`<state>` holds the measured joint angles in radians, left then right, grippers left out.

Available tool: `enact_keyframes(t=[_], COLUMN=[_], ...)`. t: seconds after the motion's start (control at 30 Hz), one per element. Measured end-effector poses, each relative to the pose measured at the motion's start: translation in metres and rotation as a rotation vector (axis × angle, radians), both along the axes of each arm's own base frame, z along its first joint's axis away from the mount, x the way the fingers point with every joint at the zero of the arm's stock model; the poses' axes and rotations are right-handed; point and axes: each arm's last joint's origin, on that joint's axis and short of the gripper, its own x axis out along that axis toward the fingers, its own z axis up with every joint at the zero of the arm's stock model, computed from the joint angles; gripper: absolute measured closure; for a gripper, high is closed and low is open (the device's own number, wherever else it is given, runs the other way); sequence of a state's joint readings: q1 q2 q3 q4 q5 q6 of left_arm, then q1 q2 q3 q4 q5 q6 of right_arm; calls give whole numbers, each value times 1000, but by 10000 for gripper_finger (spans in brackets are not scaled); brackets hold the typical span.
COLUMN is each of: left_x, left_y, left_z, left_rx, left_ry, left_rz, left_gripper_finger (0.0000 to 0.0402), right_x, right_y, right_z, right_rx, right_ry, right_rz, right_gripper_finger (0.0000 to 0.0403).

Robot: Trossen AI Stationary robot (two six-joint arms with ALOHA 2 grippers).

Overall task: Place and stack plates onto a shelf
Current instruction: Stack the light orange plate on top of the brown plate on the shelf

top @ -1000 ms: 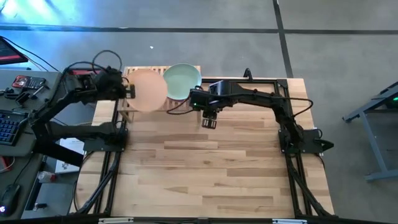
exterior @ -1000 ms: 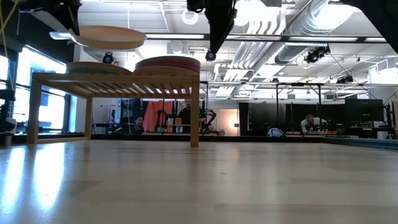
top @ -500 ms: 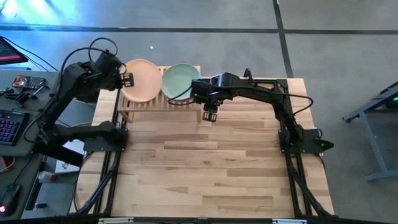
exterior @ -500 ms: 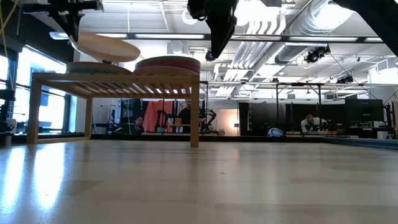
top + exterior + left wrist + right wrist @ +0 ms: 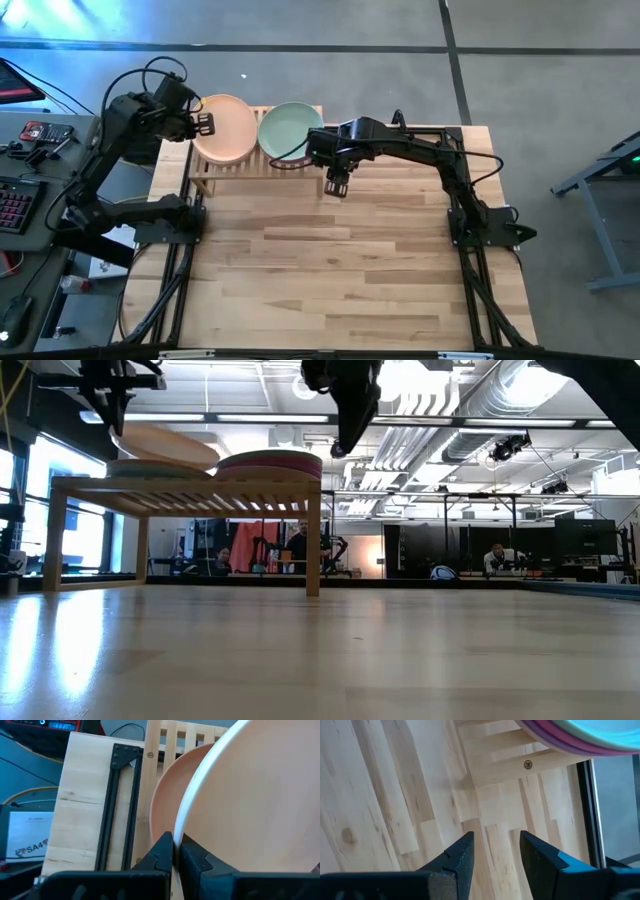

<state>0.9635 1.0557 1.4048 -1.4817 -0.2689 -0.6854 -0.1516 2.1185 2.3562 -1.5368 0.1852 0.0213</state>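
Observation:
The light-wood slatted shelf (image 5: 215, 165) stands at the table's far left and carries two stacks of plates. The right stack (image 5: 270, 463) has a mint-green plate (image 5: 287, 131) on top, over purple and magenta ones (image 5: 560, 745). My left gripper (image 5: 205, 125) is shut on a peach plate (image 5: 228, 130) over the left stack (image 5: 140, 468), whose top plate is also peach (image 5: 167, 795). My right gripper (image 5: 337, 187) is open and empty above the table, just near of the shelf's right end. My left gripper pinches the peach plate's rim (image 5: 181, 827) between its two fingers, at the plate's left edge, one finger above and one below. The fingers come down at a slant from the table's left. The plate tilts, its right side low on or just over the left stack (image 5: 195, 460).
Bare butcher-block tabletop (image 5: 340, 270) spreads near of the shelf. Black frame rails (image 5: 180, 270) run along both table sides. A desk with a keyboard and tools (image 5: 20, 170) stands left of the table. People (image 5: 298, 545) are in the room far behind.
My left gripper has carried the peach plate toward the table's far edge, over the left stack. The plate, held level and clear before, now tilts with its right side low. My right gripper has drifted slightly toward the far edge, still open.

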Motion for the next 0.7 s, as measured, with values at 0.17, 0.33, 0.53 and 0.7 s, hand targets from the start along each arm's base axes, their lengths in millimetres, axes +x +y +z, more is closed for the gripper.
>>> enact_keyframes(t=[0.17, 0.33, 0.53, 0.7], left_x=[-1, -2, 0, 4], left_y=[2, 4, 12, 20], left_z=[-1, -2, -5, -9], left_rx=[-5, -13, -35, -62], left_ry=[6, 15, 43, 72], left_rz=[14, 20, 13, -5], left_gripper_finger=[399, 399, 399, 398], right_x=[0, 0, 0, 0], right_y=[0, 1, 1, 1], right_z=[0, 0, 0, 0], right_rx=[15, 27, 31, 36], right_ry=[-11, -16, -20, -24], right_rz=[-46, -61, -77, -92], right_gripper_finger=[268, 268, 268, 268])
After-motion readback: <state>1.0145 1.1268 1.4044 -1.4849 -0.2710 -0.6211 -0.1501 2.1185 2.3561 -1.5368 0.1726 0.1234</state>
